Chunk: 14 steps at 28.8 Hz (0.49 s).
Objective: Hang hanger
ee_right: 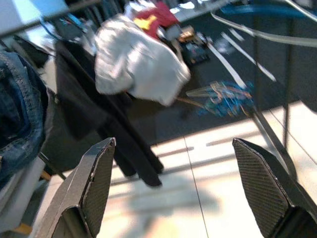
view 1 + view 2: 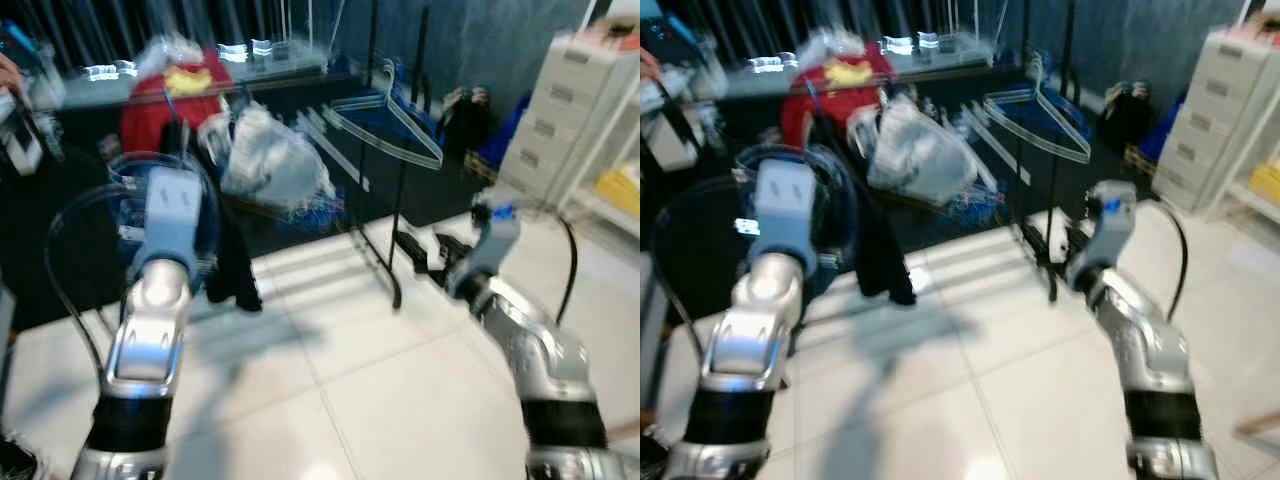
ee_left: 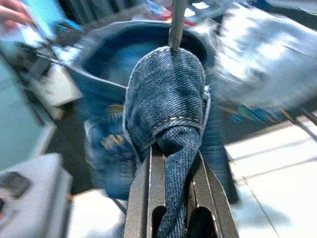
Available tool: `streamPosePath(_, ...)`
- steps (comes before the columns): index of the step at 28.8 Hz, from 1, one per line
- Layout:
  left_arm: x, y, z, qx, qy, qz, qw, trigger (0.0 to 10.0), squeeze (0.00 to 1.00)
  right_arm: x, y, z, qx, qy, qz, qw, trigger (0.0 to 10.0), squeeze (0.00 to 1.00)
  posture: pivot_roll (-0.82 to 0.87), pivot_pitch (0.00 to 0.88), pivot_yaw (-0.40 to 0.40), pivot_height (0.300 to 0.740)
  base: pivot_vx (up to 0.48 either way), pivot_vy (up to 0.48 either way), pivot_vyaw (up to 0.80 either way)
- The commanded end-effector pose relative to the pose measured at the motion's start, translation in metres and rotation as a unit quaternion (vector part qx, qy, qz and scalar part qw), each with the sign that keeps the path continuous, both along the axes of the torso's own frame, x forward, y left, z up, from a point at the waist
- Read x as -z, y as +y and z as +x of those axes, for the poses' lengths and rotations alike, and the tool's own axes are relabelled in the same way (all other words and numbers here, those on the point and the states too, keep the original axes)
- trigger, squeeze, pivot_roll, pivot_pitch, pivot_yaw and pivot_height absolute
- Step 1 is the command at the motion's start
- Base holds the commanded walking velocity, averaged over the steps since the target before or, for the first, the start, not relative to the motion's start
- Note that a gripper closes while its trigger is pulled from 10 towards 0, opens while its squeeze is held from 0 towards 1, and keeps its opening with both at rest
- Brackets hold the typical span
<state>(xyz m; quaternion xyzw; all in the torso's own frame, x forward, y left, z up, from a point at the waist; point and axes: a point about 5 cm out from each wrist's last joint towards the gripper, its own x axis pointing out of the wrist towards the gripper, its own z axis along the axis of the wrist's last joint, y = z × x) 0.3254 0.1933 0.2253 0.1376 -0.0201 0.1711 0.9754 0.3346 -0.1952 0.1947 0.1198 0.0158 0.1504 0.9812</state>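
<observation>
No legible writing or brand anywhere; the frames are blurred. The left gripper [image 3: 171, 163], arm raised ahead of the robot, is clamped on a fold of blue denim garment [image 3: 166, 99] draped over a hanger's metal hook [image 3: 176, 22]. The right gripper [image 1: 183, 188] is held forward with its fingers wide apart, near the black clothes rack [image 2: 400, 200] carrying clear hangers [image 2: 385, 120]. A white garment [image 1: 136, 64] hangs nearby.

The 2 head views look forward and down over both arms at a clothes rack [image 2: 400, 200]. The left wrist camera sits tight against denim [image 3: 168, 99]; the right wrist camera shares the white bag [image 1: 138, 64].
</observation>
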Motion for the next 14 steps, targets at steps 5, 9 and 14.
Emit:
streamPosePath(5, -0.03, 0.01, -0.003, -0.028, -0.069, 0.017, 0.997, 10.0, 0.0, 0.0, 0.013, -0.001, -0.029, -0.004, 0.002, 1.0, 10.0, 0.0, -0.24, 0.0, 0.019, 0.74, 0.48, 0.0, 0.0)
streamPosePath(9, -0.019, 0.002, 0.002, -0.018, -0.049, 0.013, 0.999, 10.0, 0.0, 0.0, 0.015, -0.001, -0.03, 0.0, -0.003, 1.0, 10.0, 0.0, -0.25, 0.0, 0.024, 0.74, 0.48, 0.0, 0.0)
streamPosePath(14, -0.003, 0.0, 0.008, -0.021, -0.02, 0.008, 1.0, 10.0, 0.0, -0.002, 0.012, -0.005, -0.033, 0.0, -0.005, 0.999, 10.0, 0.0, -0.26, 0.0, 0.027, 0.74, 0.48, 0.0, 0.0)
